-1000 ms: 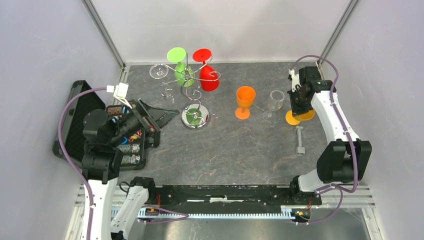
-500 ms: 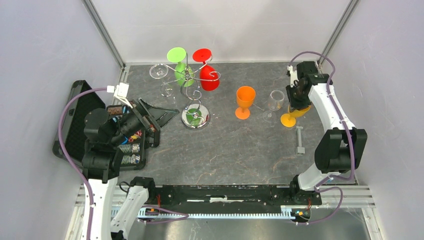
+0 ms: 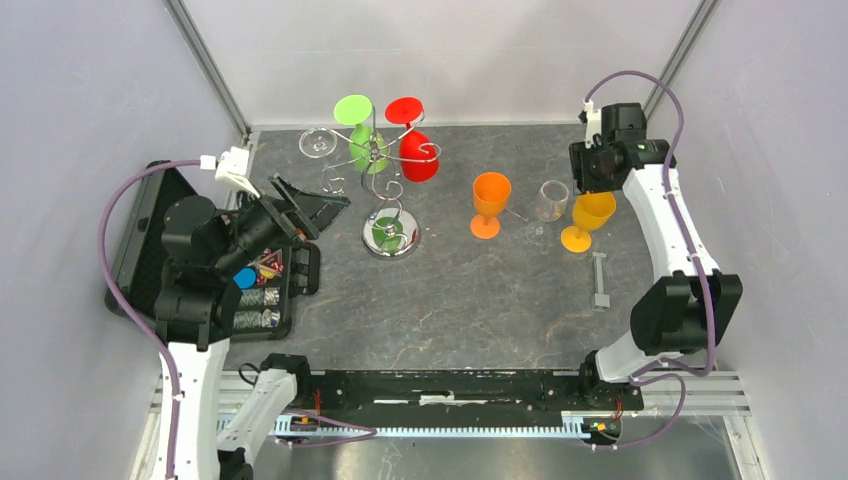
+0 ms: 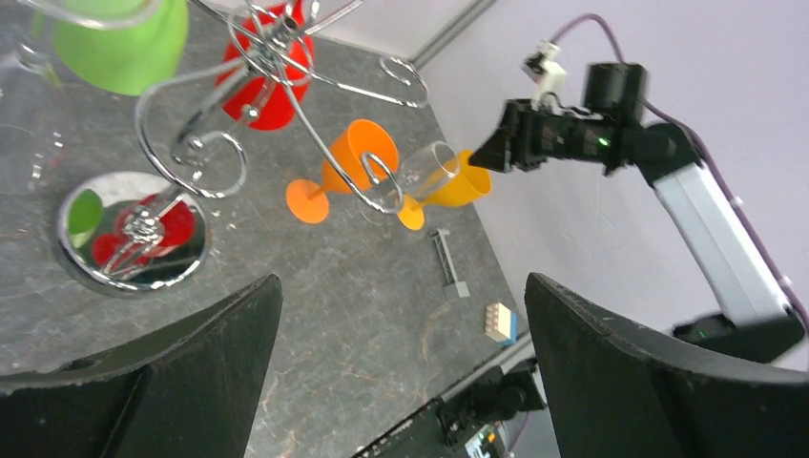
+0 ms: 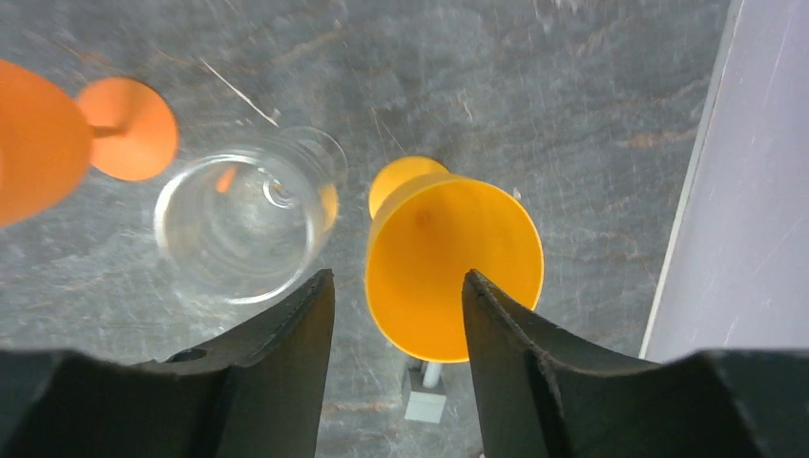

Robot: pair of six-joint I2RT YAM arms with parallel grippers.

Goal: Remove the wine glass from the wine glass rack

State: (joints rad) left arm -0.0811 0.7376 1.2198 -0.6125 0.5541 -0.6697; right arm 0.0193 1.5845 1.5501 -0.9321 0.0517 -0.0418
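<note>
The wine glass rack (image 3: 390, 237) is a chrome wire stand with a round shiny base (image 4: 129, 234). From its curled arms hang a green glass (image 3: 357, 128), a red glass (image 3: 414, 150) and a clear glass (image 3: 317, 142). To its right an orange glass (image 3: 490, 200), a clear glass (image 3: 550, 200) and a yellow wine glass (image 3: 588, 215) stand upright on the table. My right gripper (image 3: 592, 180) hovers open just above and behind the yellow glass (image 5: 453, 267), not touching it. My left gripper (image 3: 325, 210) stands wide open left of the rack, empty, its fingers (image 4: 191, 372) framing bare table.
A black case (image 3: 270, 290) with small parts lies at the left by the left arm. A grey bar (image 3: 598, 282) lies near the right arm. A small beige and blue block (image 4: 499, 322) sits at the table's near edge. Walls close in at the back and right.
My right gripper has opened and let go of the yellow glass, which went from tilted to upright, then drawn back. The left arm has turned slightly toward the rack.
</note>
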